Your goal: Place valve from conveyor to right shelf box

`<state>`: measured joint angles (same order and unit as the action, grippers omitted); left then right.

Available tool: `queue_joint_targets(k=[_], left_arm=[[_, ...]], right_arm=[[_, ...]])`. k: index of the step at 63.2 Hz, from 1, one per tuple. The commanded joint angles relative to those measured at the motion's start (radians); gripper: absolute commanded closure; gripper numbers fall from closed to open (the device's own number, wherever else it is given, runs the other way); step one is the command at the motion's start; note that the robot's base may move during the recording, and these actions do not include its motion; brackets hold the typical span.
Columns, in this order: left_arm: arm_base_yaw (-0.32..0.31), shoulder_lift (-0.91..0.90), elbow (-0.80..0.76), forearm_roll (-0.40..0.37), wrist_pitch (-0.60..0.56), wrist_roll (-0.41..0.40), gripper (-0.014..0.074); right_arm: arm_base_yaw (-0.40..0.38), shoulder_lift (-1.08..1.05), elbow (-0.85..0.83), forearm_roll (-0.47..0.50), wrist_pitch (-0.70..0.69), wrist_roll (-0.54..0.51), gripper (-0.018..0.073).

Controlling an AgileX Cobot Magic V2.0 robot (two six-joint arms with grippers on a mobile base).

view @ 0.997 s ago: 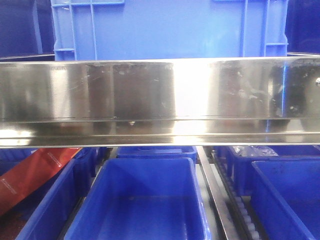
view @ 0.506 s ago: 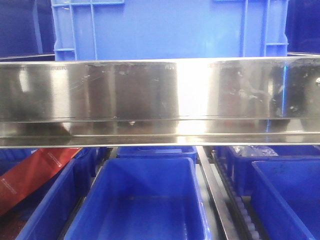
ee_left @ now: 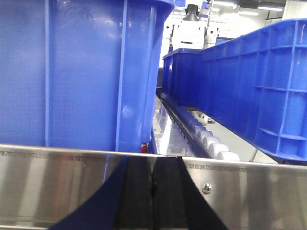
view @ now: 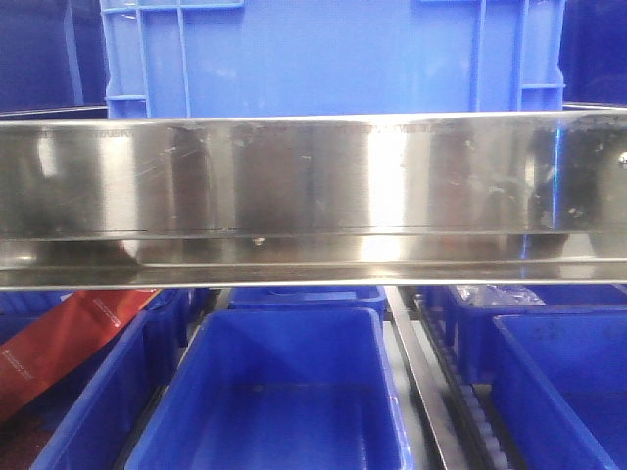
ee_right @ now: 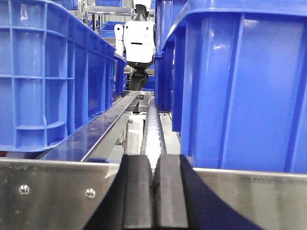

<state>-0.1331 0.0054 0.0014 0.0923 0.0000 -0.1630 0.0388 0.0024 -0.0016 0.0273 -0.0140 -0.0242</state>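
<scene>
Front view: a broad stainless steel shelf rail (view: 313, 196) spans the whole width, mirror-bright, with one strong glare patch right of centre. Above it sits a large blue crate (view: 333, 54), ribbed at both ends. Below the rail, an open blue bin (view: 269, 392) sits centre, with more blue bins to either side; a red strip (view: 59, 343) lies slanted across the left one. A roller track (view: 480, 411) runs between the centre and right bins.

Left wrist view: left gripper (ee_left: 152, 191) is low in frame, black fingers pressed together with only a thin seam between them, nothing held. It sits just in front of a steel rail, facing the gap between two blue crates where white rollers (ee_left: 206, 136) run back.

Right wrist view: right gripper (ee_right: 154, 196) likewise closed finger to finger, empty, before a steel rail with two screws (ee_right: 55, 191). A white robot unit (ee_right: 136, 43) stands far down the aisle.

No valve appears in any view.
</scene>
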Motion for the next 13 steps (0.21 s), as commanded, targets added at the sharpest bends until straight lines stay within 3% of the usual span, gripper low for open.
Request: queue_joint_targets(k=[1, 13], left_arm=[[-0.001, -0.005, -0.001, -0.004, -0.023, 0.002, 0.0708], [-0.001, -0.005, -0.001, -0.004, -0.023, 0.002, 0.0708]], right_arm=[[-0.006, -0.002, 0.002, -0.006, -0.021, 0.002, 0.0727], [-0.006, -0.002, 0.002, -0.006, -0.021, 0.002, 0.0727]])
